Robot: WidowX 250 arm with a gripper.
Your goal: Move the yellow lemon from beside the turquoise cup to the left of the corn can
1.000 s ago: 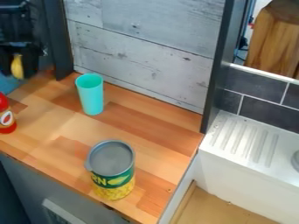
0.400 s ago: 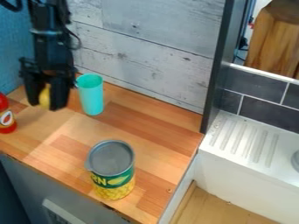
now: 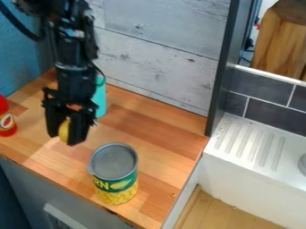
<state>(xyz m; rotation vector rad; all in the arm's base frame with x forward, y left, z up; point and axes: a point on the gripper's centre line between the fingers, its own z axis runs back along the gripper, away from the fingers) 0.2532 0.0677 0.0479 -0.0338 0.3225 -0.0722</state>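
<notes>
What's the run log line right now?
Gripper: holding yellow object | over wooden counter | teal cup behind | can nearer camera | red bottle at view's left edge

Arm: slim black jointed robot arm [image 3: 73,53], entering at upper left, nearly upright
Cable: dark, curved cable [image 3: 18,24] beside it
Gripper: black two-finger gripper [image 3: 64,137], pointing down
Fingers: blocky black fingers [image 3: 78,129], roughly parallel, gripping

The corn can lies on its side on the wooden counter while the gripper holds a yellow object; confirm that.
It is not on its side: the camera view shows the corn can upright on the wooden counter, while the gripper holds a yellow object.
</notes>
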